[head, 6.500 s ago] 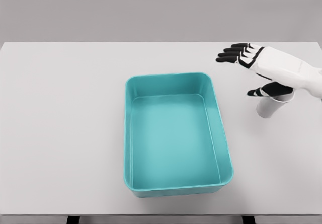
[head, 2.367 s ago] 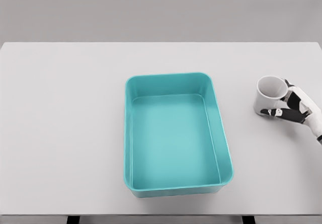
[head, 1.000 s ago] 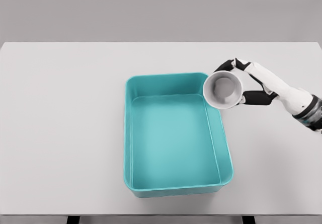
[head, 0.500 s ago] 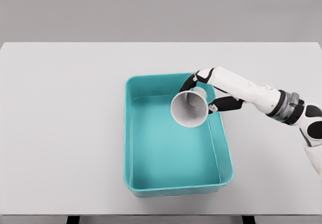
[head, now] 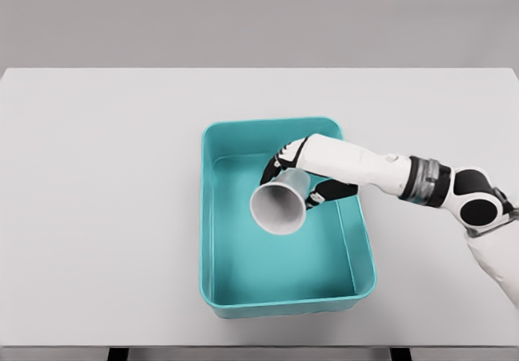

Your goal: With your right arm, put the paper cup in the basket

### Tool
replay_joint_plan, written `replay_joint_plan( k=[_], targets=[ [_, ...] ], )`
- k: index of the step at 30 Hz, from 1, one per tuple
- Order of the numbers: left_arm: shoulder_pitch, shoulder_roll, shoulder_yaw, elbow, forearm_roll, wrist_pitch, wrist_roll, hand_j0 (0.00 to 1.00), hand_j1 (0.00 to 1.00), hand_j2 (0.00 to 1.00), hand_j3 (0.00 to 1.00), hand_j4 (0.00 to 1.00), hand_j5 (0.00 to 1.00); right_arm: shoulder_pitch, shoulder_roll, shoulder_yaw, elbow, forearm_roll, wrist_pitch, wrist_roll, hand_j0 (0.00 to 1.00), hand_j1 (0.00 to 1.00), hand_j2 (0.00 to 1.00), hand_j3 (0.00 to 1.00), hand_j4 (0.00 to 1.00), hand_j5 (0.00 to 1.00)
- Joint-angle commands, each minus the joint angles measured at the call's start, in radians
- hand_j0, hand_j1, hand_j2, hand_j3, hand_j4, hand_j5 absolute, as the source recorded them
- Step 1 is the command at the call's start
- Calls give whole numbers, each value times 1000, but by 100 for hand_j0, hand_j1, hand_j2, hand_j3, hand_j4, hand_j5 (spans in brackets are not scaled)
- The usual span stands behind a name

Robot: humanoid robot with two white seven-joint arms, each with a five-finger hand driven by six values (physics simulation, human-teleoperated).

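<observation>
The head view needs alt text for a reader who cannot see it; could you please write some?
The right hand holds a white paper cup, tilted with its mouth toward the camera, over the inside of a teal basket on a white table. The left arm is out of view.

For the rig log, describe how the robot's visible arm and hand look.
The right arm has smooth white shells, a grey ringed wrist band and a black-and-white ball joint. The robot hand has a white back and black fingers. No cables or markings are visible.
</observation>
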Motion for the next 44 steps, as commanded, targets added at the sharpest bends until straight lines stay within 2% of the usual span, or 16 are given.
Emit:
replay_joint_plan(
  k=[1,2,4,12,16,18,22,24,26,29,33,35,44],
  targets=[
    [0,0,0,1,0,-1,0,100,100,100,100,100,100,-2,3,18,0,42,6,0,50,50,50,50,50,50],
    [0,0,0,1,0,0,0,100,100,100,100,100,100,-2,3,21,0,44,11,0,71,71,71,71,71,71],
    [0,0,0,-1,0,-1,0,100,100,100,100,100,100,-2,3,21,0,45,15,0,84,84,84,84,84,84],
    [0,0,0,-1,0,0,0,100,100,100,100,100,100,-3,-2,13,-3,45,19,0,88,88,88,88,88,88],
    [0,0,0,1,0,-1,0,100,100,100,100,100,100,-11,-11,-7,-6,31,22,0,98,98,98,98,98,98],
    [0,0,0,1,0,0,0,100,100,100,100,100,100,2,-3,-91,-5,21,37,0,99,99,99,99,99,99],
    [0,0,0,1,0,0,0,100,100,100,100,100,100,51,-31,-211,4,-245,43,0,100,100,100,100,100,100],
    [0,0,0,-1,0,-1,0,100,100,100,100,100,100,77,-34,-255,6,-314,46,0,100,100,100,100,100,100],
    [0,0,0,1,0,0,0,100,100,100,100,100,100,121,-57,-309,4,-403,110,0,100,100,100,100,100,100],
    [0,0,0,-1,0,0,0,100,100,100,100,100,100,182,-91,-383,0,-417,126,0,100,100,100,100,100,100],
    [0,0,0,1,0,0,0,100,100,100,100,100,100,198,-99,-404,6,-417,163,0,100,100,100,100,100,100],
    [0,0,0,1,0,0,0,100,100,100,100,100,100,196,-97,-427,26,-417,207,0,100,100,100,100,100,100],
    [0,0,-2,1,-4,0,0,100,100,100,100,100,100,187,-79,-433,168,-417,212,0,100,100,100,100,100,100]
  ],
)
